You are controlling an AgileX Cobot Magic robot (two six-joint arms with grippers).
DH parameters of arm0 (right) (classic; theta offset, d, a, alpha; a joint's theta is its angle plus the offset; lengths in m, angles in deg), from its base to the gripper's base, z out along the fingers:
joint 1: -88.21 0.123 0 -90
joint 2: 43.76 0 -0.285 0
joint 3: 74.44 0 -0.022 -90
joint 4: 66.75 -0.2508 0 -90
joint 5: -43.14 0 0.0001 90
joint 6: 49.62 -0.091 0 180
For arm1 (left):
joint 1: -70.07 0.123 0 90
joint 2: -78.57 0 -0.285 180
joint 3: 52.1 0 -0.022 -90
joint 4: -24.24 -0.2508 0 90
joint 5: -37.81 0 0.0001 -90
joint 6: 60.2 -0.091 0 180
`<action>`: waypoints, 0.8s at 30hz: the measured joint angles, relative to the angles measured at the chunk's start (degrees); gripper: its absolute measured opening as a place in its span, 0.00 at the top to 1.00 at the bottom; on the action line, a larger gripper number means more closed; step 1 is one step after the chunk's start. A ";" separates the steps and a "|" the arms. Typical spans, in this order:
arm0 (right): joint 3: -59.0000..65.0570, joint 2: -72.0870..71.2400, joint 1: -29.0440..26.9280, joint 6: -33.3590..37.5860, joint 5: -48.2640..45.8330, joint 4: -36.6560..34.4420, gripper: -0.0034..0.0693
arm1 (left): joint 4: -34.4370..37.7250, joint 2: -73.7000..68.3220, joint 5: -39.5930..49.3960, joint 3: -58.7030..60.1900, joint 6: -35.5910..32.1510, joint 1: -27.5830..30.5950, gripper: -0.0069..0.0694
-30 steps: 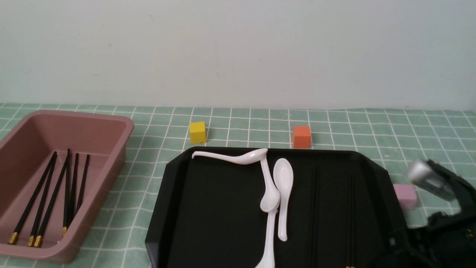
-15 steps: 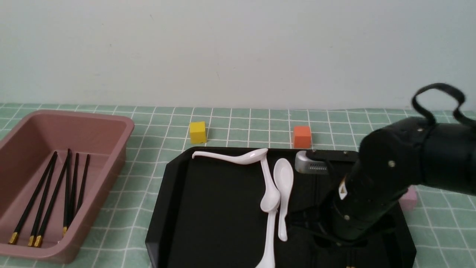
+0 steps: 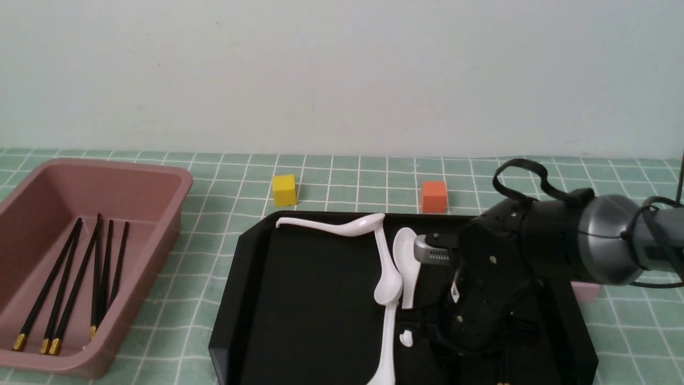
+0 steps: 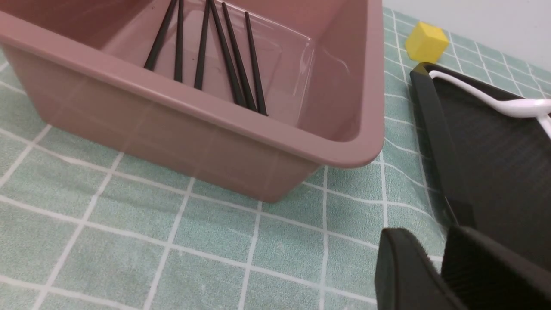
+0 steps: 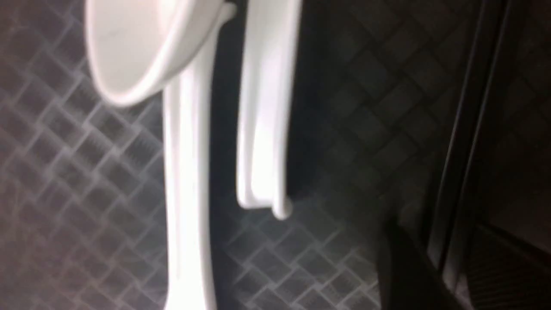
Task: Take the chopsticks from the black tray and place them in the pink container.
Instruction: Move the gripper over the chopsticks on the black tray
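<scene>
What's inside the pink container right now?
Black chopsticks, overlapping on the floor of the pink container, gold caps toward the near wall. Floor under the near rim is hidden.

1. The chopsticks (image 3: 49, 282) are thin black sticks with small gold caps. Several lie loosely fanned on the floor of the bin, caps toward the robot.
2. Other sticks (image 5: 460, 129) lie side by side on the tray's right part, largely hidden in the front view.
3. The black tray (image 3: 310, 299) is glossy, flat and low-rimmed with cut corners.
4. The pink container (image 3: 107, 166) is deep and thick-rimmed, standing upright on the counter left of the tray, not touching it.
</scene>
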 joint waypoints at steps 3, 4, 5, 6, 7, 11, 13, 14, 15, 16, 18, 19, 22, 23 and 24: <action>-0.24 0.36 0.05 -0.50 -0.24 0.52 0.62 | 0.00 0.00 0.00 0.00 0.00 0.00 0.69; -0.30 0.36 0.17 -0.58 -0.26 0.69 0.62 | 0.00 0.00 0.00 0.00 0.00 0.00 0.69; -0.35 0.36 0.22 -0.65 -0.31 0.74 0.62 | 0.00 0.00 0.00 0.00 0.00 0.00 0.69; -0.35 0.36 0.22 -0.65 -0.31 0.74 0.62 | 0.00 0.00 0.00 0.00 0.00 0.00 0.69; -0.37 0.36 0.22 -0.65 -0.31 0.74 0.62 | 0.00 0.00 0.00 0.00 0.00 0.00 0.69; -0.41 0.41 0.22 -0.70 -0.69 1.31 0.67 | 0.00 0.00 0.00 0.00 0.00 0.00 0.68; -0.41 0.41 0.22 -0.70 -1.09 1.52 0.74 | 0.00 0.00 0.00 0.00 0.00 0.00 0.68; -0.41 0.41 0.22 -0.63 -1.30 1.58 0.78 | 0.00 0.00 0.00 0.00 0.00 0.00 0.68; -0.41 0.41 0.22 -0.40 -1.36 1.58 0.80 | 0.00 0.00 0.00 0.00 0.00 0.00 0.68; -0.47 0.41 0.22 -0.18 -1.42 1.58 0.80 | 0.00 0.00 0.00 0.00 0.00 0.00 0.67; -0.47 0.13 0.22 0.37 -1.70 1.58 0.80 | 0.00 0.00 0.00 0.00 0.00 0.00 0.67; -0.47 -0.13 0.22 0.44 -2.22 1.58 0.80 | 0.00 0.00 0.00 0.00 0.00 0.00 0.67; -0.30 -1.85 0.22 0.65 -4.40 2.00 0.80 | 0.00 0.00 0.00 0.00 0.00 0.00 0.67; -0.30 -2.85 0.22 0.65 -4.88 2.16 0.80 | 0.00 0.00 0.00 0.00 0.00 0.00 0.67; -0.24 -4.12 0.22 0.69 -5.52 2.30 0.80 | 0.00 0.00 0.00 0.00 0.00 0.00 0.67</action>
